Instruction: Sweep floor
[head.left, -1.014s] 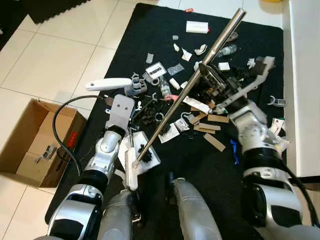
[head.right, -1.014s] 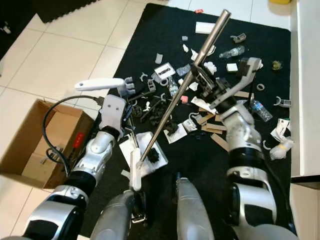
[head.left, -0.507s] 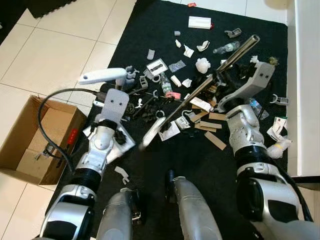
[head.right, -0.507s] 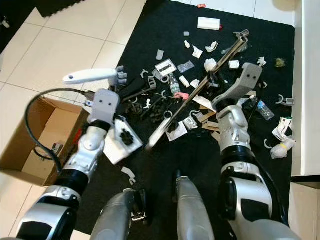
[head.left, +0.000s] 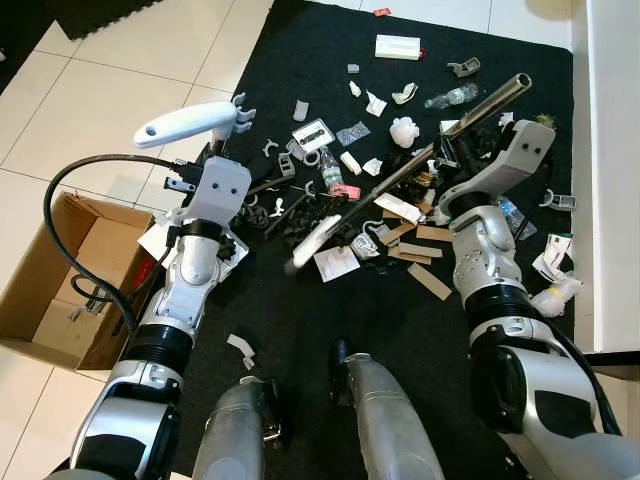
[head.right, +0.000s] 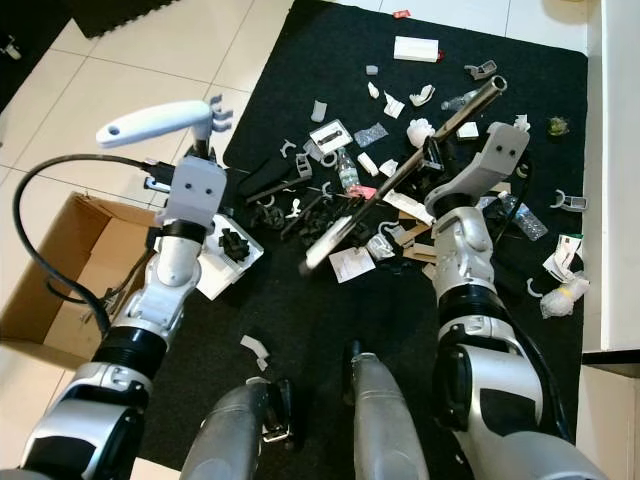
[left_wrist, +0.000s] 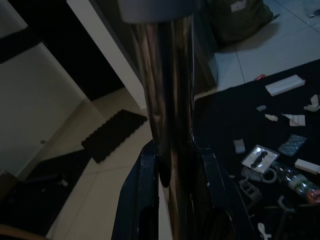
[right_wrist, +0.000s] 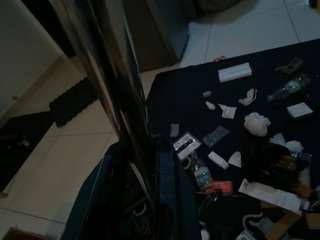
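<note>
Both jaws were clamped on shiny metal tubes. In the left wrist view the left gripper had its two black fingers pressed against either side of an upright chrome tube; seen from the head, that tube ended in the white plastic handle of a dustpan, which stood out over the pale floor tiles at the far left. The white dustpan tray sat just to the right of the left forearm, at the left edge of the black rug, with a dark clump of litter resting in it.

The right gripper was closed around the long silver broom pole, which ran slantwise from far right to near left across the rug, its lower end blurred above a white paper slip. Scattered rubbish lay over the far half of the rug: a flat white box at the far edge, a clear plastic bottle, a crumpled white tissue, brown cardboard strips near the right forearm, and many small black and white scraps between the two arms.

An open brown cardboard box stood on the tiles to the left of the rug, with a black cable looping over it.
</note>
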